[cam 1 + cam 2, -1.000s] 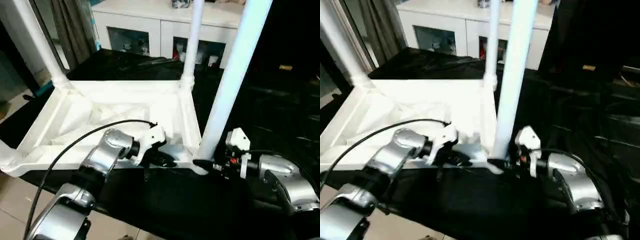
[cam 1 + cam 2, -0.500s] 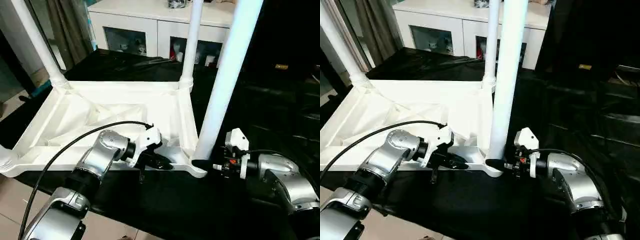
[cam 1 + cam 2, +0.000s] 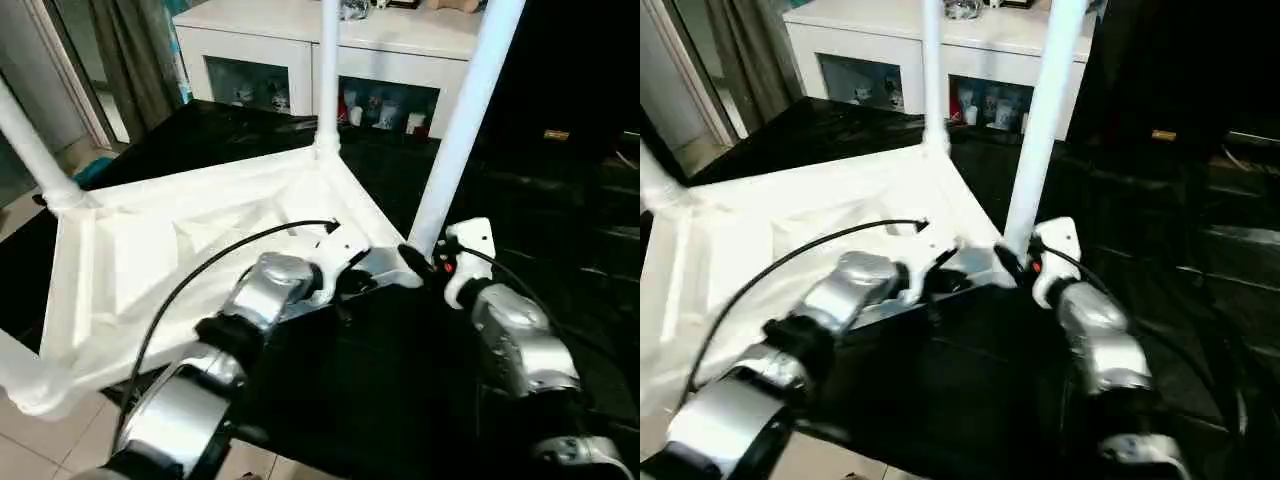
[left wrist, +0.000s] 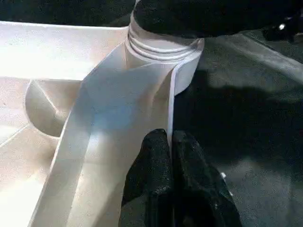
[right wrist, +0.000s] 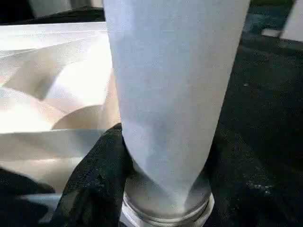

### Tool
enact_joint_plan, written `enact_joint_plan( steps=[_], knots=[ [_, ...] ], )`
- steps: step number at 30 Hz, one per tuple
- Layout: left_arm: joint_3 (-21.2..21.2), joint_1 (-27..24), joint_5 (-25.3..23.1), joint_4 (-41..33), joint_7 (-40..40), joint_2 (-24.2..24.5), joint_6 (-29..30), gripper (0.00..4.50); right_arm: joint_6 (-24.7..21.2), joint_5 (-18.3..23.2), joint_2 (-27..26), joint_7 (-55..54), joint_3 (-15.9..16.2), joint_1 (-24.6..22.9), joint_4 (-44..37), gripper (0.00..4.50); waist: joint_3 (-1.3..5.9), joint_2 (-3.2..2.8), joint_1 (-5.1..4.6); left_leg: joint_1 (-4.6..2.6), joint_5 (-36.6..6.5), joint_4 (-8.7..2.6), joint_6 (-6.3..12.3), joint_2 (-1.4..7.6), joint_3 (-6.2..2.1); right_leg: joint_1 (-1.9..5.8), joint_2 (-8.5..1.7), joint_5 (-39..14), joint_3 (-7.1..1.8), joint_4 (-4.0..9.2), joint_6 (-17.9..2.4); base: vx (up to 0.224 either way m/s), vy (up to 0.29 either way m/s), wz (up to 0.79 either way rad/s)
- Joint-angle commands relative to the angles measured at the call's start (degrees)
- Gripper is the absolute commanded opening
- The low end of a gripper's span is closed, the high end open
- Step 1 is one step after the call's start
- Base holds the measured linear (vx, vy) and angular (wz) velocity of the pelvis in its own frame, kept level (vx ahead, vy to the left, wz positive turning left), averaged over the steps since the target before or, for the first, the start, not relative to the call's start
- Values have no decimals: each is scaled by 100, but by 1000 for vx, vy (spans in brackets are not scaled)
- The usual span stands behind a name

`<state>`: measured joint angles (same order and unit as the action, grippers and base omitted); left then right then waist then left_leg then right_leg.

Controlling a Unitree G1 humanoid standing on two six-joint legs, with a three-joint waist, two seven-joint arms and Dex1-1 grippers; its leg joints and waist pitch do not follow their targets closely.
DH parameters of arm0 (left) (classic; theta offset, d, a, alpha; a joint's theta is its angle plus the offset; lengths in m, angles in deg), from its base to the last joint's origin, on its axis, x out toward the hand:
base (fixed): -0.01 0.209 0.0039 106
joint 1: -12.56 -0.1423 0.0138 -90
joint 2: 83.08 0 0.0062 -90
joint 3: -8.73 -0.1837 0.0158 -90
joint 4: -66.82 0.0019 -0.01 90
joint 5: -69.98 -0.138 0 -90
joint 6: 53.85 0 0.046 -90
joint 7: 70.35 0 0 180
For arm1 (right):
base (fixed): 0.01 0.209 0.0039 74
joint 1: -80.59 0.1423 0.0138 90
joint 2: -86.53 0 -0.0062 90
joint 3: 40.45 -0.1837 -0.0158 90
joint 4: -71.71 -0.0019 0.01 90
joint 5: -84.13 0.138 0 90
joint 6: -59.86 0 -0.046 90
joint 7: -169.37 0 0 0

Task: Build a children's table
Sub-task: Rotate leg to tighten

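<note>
Tabletop (image 3: pixel 150 250) has swung round since a second ago, left gripper (image 4: pixel 171 142) pinched shut on its rim, right gripper (image 5: pixel 163 161) clamped round the near leg (image 3: pixel 455 130), so it's probably being seated.

table (image 3: pixel 190 250): white, upside down | ribbed underside up | legs (image 3: pixel 462 120) upright in corner sockets

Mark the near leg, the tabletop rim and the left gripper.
near leg (image 5: pixel 170 94): right wrist view, mid shaft.
tabletop rim (image 4: pixel 123 109): left wrist view, side wall.
left gripper (image 4: pixel 171 156): left wrist view, between fingertips.

Dim room, glare on white plastic, motion blur throughout.
</note>
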<state>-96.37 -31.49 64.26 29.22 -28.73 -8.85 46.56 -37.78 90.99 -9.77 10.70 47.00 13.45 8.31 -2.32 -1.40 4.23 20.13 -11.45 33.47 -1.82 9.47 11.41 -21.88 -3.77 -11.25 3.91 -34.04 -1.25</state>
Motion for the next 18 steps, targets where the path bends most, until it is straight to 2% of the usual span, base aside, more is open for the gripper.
enact_joint_plan(
  steps=[1, 2, 3, 5, 7, 8, 9, 10, 11, 13, 15, 18],
  knots=[
    [334, 160, 52, 152, -668, -69, -155, 0, -91, -74, -261, 142, 360, -164, 235, 201, 275, 84, -7, -19, -992, -389, 325, 374, -209, 212, -568, -1464, -320, 514, -1086, 0, 0, 0],
    [303, 185, 45, 255, -632, -75, -232, 0, 72, -110, -240, 314, 480, -166, 205, 201, 267, 81, -2, -19, -1016, -393, 345, 379, -213, 215, -569, -1465, -318, 516, -1090, 0, 0, 0],
    [257, 164, 43, 254, -537, -33, -290, 0, 127, -14, -189, 577, 511, -199, 119, 236, 267, 79, 9, -25, -1071, -395, 347, 384, -213, 216, -575, -1518, -321, 520, -1070, 0, 0, 0],
    [229, 142, 48, 235, -427, -1, -336, 0, 147, 32, -148, 697, 504, -206, 78, 270, 265, 77, 23, -25, -1101, -401, 376, 395, -217, 223, -576, -1520, -322, 517, -1070, 0, 0, 0],
    [203, 118, 58, 221, -290, 34, -386, 0, 144, 84, -89, 814, 490, -209, 40, 278, 264, 77, 29, -11, -1086, -397, 423, 394, -214, 226, -582, -1482, -325, 511, -1081, 0, 0, 0],
    [161, 49, 93, 156, 3, 115, -428, 0, 86, 198, 78, 1132, 483, -224, -42, 290, 261, 85, 17, 26, -1071, -403, 452, 382, -229, 265, -590, -1524, -310, 509, -1060, 0, 0, 0],
    [147, 19, 111, 126, 117, 148, -418, 0, 48, 229, 162, 1281, 503, -237, -87, 304, 267, 87, 14, 24, -1057, -404, 466, 389, -232, 272, -585, -1528, -307, 507, -1044, 0, 0, 0],
    [126, -16, 130, 105, 302, 205, -432, 0, 7, 268, 306, 1572, 546, -267, -172, 304, 263, 46, 5, 10, -1053, -390, 491, 394, -223, 244, -581, -1471, -315, 509, -1072, 0, 0, 0],
    [118, -30, 137, 106, 409, 235, -446, 0, -11, 281, 392, 1748, 577, -285, -223, 318, 268, 72, -16, 36, -1017, -387, 515, 389, -225, 272, -577, -1396, -305, 501, -1101, 0, 0, 0],
    [70, -92, 145, 75, 790, 363, -529, 0, 16, 345, 680, 2270, 656, -368, -400, 318, 265, 75, -38, 41, -1006, -379, 550, 379, -222, 271, -573, -1414, -299, 515, -1129, 0, 0, 0],
    [-25, -201, 157, -33, 1289, 563, -576, 0, -90, 537, 1007, 2833, 693, -472, -703, 318, 267, 66, -33, 45, -948, -363, 662, 396, -211, 277, -574, -1375, -309, 513, -1148, 0, 0, 0],
    [-99, -345, 254, -241, 1841, 760, -632, 0, -80, 603, 1260, 3218, 709, -543, -840, 318, 281, 54, -20, 51, -860, -367, 655, 424, -220, 277, -567, -1220, -295, 471, -1227, 0, 0, 0]
  ],
)
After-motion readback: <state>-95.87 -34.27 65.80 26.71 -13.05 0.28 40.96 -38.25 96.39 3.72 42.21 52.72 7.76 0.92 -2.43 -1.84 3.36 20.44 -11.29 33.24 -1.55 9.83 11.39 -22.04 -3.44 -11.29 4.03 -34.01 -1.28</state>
